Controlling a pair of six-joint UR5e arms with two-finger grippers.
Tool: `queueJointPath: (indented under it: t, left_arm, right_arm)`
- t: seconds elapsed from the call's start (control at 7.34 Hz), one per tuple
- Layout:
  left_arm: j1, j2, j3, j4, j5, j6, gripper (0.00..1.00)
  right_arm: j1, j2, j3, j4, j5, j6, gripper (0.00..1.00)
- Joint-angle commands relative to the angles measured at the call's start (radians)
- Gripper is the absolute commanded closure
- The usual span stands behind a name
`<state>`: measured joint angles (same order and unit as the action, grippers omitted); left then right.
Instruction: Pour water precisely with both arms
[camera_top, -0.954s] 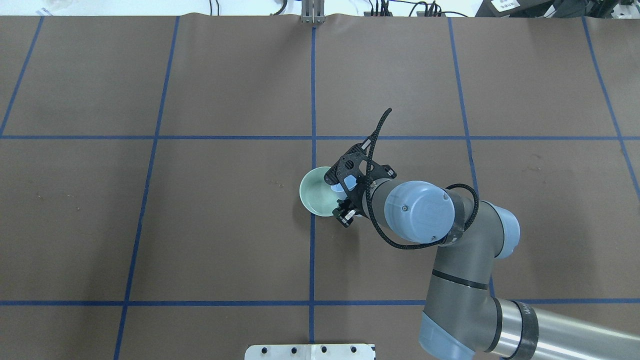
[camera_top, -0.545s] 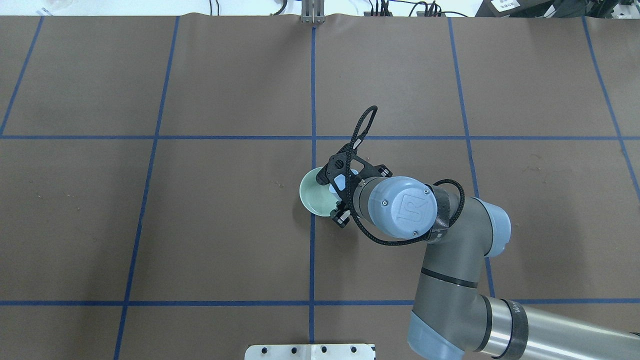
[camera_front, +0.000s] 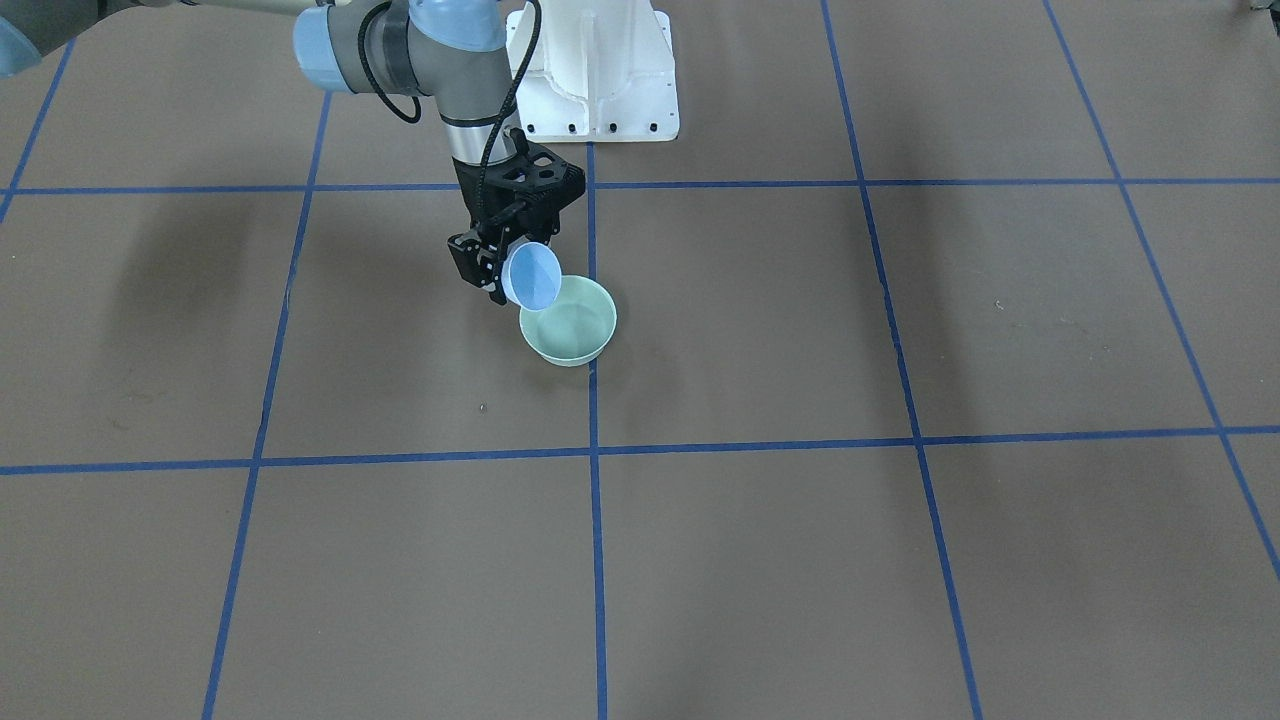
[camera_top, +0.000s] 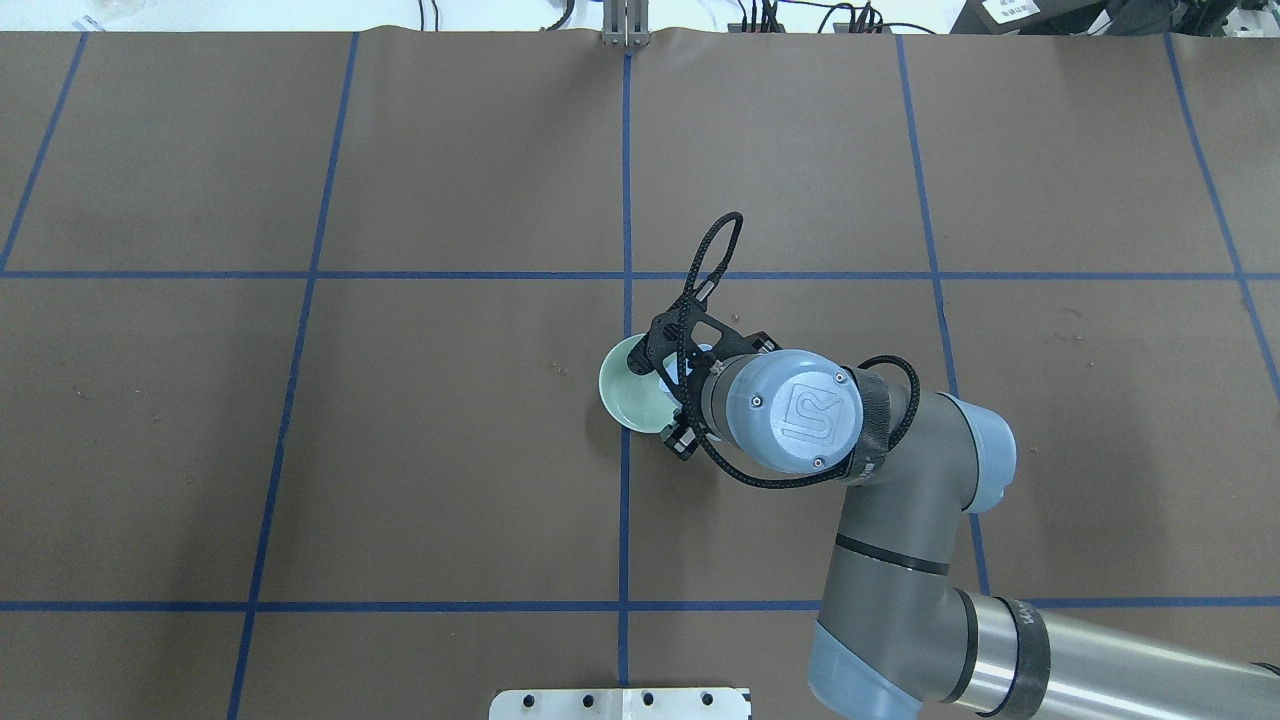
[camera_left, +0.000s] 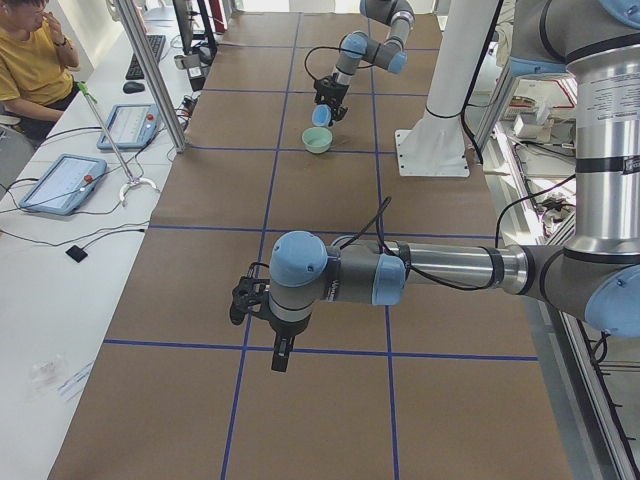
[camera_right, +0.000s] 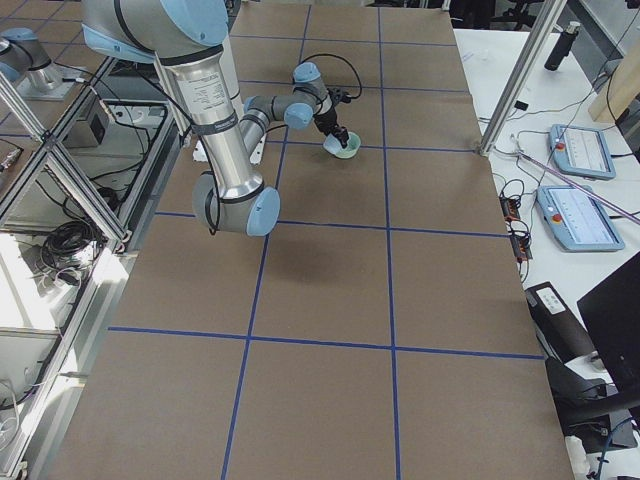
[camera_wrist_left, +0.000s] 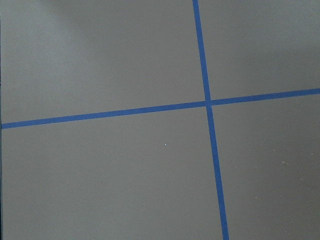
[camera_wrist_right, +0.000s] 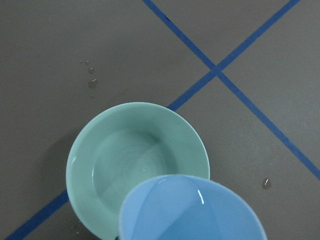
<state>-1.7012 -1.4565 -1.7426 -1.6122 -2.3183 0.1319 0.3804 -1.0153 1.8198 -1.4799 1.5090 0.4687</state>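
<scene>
My right gripper (camera_front: 497, 268) is shut on a light blue cup (camera_front: 533, 277), held tilted with its mouth over the near rim of a mint-green bowl (camera_front: 568, 325) at the table's middle. In the right wrist view the cup (camera_wrist_right: 192, 210) hangs over the bowl (camera_wrist_right: 125, 160), and water (camera_wrist_right: 137, 167) shows as a faint glinting ripple inside. No stream is visible. From overhead the right wrist hides most of the cup beside the bowl (camera_top: 622, 395). My left gripper (camera_left: 280, 352) hovers over bare table far from the bowl. I cannot tell whether it is open or shut.
Small water drops (camera_wrist_right: 91, 83) lie on the brown mat beside the bowl. The white pedestal (camera_front: 595, 75) stands behind the bowl. A person (camera_left: 30, 50) sits at a side desk with tablets (camera_left: 60, 182). The left wrist view shows only mat and blue tape lines.
My right wrist has rotated and shifted slightly left over the bowl, tipping the cup further. The bowl has not moved.
</scene>
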Motion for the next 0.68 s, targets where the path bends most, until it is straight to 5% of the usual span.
queueJointPath:
  t: [0.0, 0.54]
  left_arm:
    - [0.0, 0.001, 0.0, 0.002, 0.0, 0.0, 0.0]
    - [0.0, 0.001, 0.0, 0.002, 0.0, 0.0, 0.0]
  right_arm:
    - [0.0, 0.038, -0.001, -0.074, 0.0, -0.001, 1.0]
    - [0.0, 0.04, -0.004, -0.092, 0.0, -0.019, 1.0]
